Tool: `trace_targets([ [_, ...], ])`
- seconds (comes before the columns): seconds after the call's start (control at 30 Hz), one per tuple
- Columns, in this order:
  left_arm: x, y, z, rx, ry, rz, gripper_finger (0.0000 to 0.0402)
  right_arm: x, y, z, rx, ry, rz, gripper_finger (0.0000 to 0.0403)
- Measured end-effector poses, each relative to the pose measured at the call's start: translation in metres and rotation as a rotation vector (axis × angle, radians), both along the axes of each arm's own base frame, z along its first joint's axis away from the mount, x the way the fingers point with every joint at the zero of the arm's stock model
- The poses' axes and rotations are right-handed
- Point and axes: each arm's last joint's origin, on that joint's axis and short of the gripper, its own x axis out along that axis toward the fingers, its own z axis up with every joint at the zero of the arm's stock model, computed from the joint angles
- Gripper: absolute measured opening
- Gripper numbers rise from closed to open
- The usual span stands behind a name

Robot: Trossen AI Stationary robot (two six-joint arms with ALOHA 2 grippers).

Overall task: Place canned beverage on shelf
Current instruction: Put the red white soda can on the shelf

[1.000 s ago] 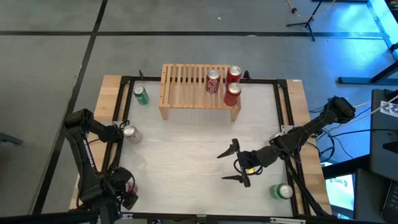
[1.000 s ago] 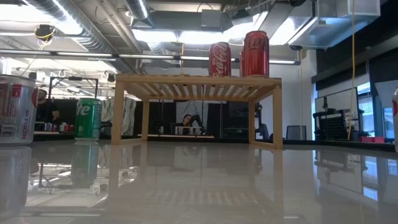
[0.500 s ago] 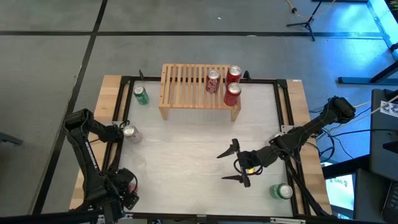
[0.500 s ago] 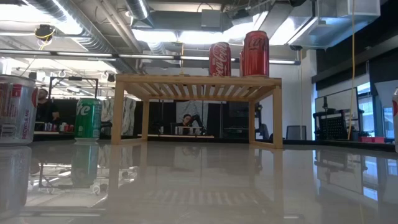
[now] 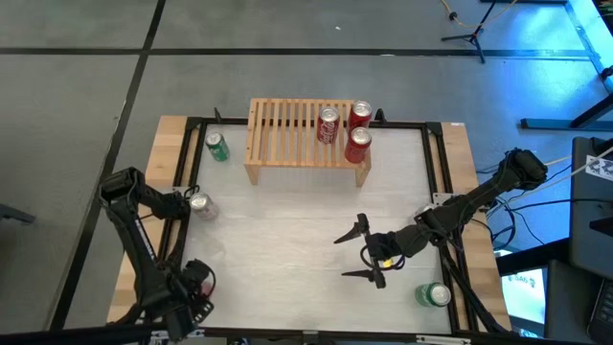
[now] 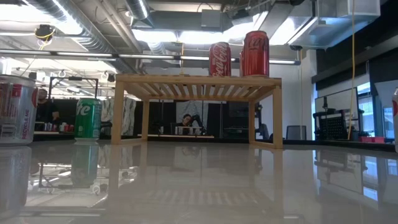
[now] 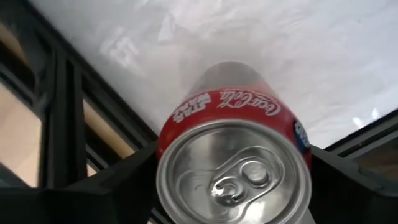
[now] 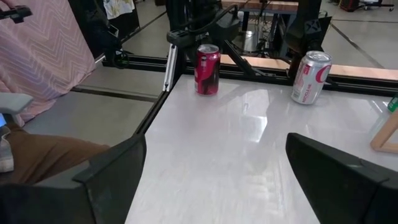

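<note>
My left pincer (image 5: 194, 292), lower left of the overhead frame, sits spread around an upright red can (image 7: 234, 155) at the bench (image 5: 287, 220) corner, fingers flanking it, contact not clear. The can looks rigid, smooth, slippery; grip mid-body. My right pincer (image 5: 356, 251) waits spread at lower centre-right. The shelf (image 5: 287, 134) stands upper centre.

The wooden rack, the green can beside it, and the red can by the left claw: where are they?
shelf (image 5: 283, 129): high view, bare slats of its top.
green can (image 5: 217, 146): high view, its side.
red can (image 7: 233, 180): left wrist view, its silver lid.
</note>
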Motion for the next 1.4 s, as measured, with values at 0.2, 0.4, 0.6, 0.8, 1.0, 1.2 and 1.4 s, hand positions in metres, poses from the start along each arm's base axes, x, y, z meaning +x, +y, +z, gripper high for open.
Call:
trace_targets([
  [0.2,0.014,0.006,0.001,0.009,-0.052,-0.207,0.0277,0.0,0.0,0.0,0.0,-0.001,0.0,0.0381],
  [0.4,0.036,0.02,0.001,0.014,-0.056,-0.296,0.0284,0.0,0.0,0.0,0.0,-0.002,0.0,0.0381],
  [0.6,0.069,0.041,0.009,0.003,-0.081,-0.412,0.0285,0.001,0.001,-0.002,-0.002,0.01,0.001,0.0381],
  [0.8,0.105,0.072,0.022,0.034,-0.138,-0.598,0.0286,0.012,0.008,-0.026,0.025,0.105,-0.014,0.0381],
  [1.0,0.136,0.105,0.031,0.089,-0.196,-0.766,0.0286,0.021,0.013,-0.047,0.022,0.163,-0.032,0.0381],
  [1.2,0.158,0.126,0.034,0.111,-0.284,-0.898,0.0286,0.029,0.018,-0.064,0.004,0.188,-0.036,0.0381],
  [1.4,0.168,0.143,0.034,0.134,-0.296,-0.949,0.0286,0.034,0.019,-0.081,-0.015,0.224,-0.1,0.0381],
])
